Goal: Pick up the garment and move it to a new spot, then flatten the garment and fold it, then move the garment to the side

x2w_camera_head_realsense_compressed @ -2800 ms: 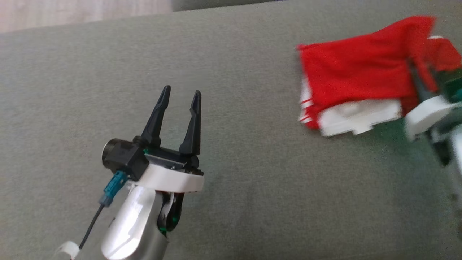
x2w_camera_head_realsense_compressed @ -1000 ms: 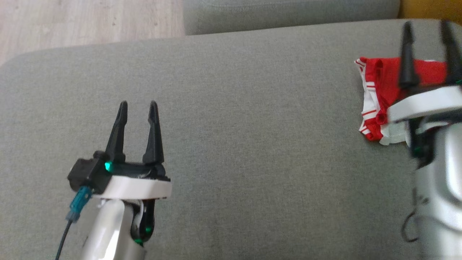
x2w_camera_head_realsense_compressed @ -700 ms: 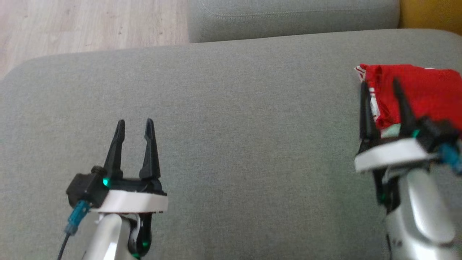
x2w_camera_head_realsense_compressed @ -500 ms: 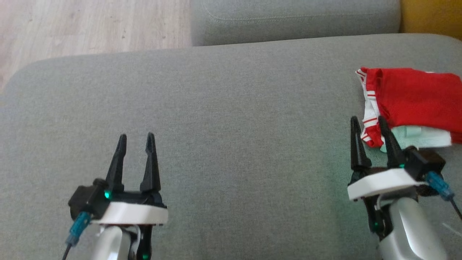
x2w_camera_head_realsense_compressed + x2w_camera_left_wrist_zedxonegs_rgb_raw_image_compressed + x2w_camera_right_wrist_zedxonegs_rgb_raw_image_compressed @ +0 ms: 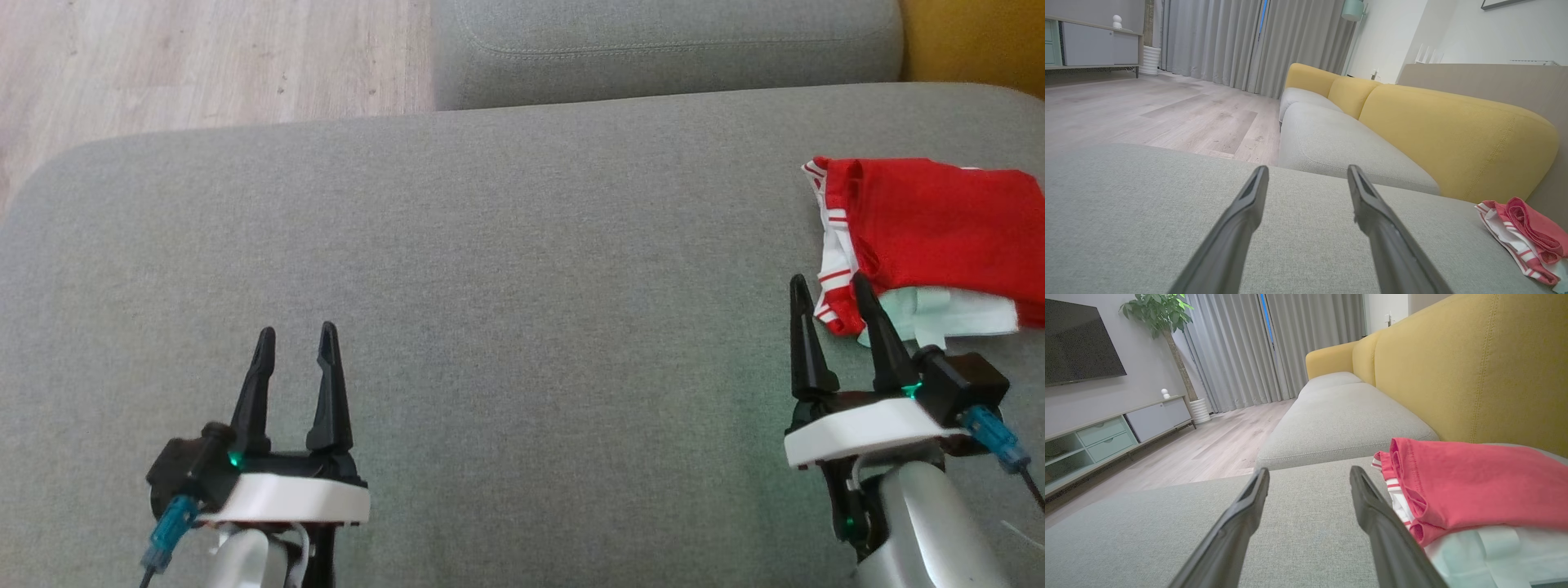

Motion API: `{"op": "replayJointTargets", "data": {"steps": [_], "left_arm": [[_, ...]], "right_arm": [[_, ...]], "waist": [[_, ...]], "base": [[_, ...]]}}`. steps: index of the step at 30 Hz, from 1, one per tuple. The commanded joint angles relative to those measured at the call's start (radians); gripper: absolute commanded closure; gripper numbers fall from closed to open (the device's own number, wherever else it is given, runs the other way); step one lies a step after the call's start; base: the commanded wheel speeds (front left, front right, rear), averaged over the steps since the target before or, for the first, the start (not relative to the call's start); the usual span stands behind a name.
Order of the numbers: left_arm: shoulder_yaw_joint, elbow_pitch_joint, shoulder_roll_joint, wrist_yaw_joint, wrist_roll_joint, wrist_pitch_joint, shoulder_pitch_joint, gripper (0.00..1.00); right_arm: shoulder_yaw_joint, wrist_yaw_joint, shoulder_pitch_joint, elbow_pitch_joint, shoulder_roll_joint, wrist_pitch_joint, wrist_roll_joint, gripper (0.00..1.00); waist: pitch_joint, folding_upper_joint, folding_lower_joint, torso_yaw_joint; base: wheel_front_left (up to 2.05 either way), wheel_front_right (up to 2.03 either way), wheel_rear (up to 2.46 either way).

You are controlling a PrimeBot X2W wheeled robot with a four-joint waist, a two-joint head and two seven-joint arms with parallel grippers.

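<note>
Folded red garment (image 5: 939, 220) lying on grey sofa (image 5: 522, 245).
Left gripper (image 5: 295, 328), right gripper (image 5: 829, 278) hovering, fingers spread wide, empty.

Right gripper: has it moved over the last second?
Yes. The right gripper has pulled back from over the red garment to its near-left corner, toward the robot.

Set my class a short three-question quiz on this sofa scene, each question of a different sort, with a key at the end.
1. True or false: the right gripper is holding the garment.
2. Which is nearer the garment? A) left gripper B) right gripper
3. Fill in: both grippers' jaws stand ___.
Key: 1 false, the garment lies loose on the grey cushion; 2 B; 3 open.
</note>
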Motion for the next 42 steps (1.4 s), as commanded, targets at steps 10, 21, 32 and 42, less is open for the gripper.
{"op": "replayJointTargets", "data": {"steps": [10,21,32,42], "left_arm": [[0.038,-0.032,0.007,0.001,-0.023,-0.005,-0.021,0.00],[0.004,0.038,-0.001,0.001,-0.035,0.001,0.006,1.00],[0.024,0.054,0.000,-0.001,-0.142,0.033,0.013,1.00],[0.044,0.049,0.000,-0.003,-0.240,0.063,0.011,1.00]], "right_arm": [[0.033,-0.001,-0.020,-0.042,0.001,-0.011,0.003,0.00],[0.014,0.000,0.006,0.023,0.002,0.001,0.004,1.00],[0.002,0.000,0.024,0.031,0.003,0.032,0.125,1.00],[-0.011,0.000,0.027,0.019,0.002,0.061,0.237,1.00]], "waist": [[0.000,-0.0001,0.0000,-0.001],[-0.001,-0.0001,0.0001,-0.002],[-0.006,-0.0001,0.0001,-0.004],[-0.010,-0.0001,0.0001,-0.006]], "base": [[0.00,0.00,0.00],[0.00,0.00,0.00],[0.00,0.00,0.00],[0.00,0.00,0.00]]}}
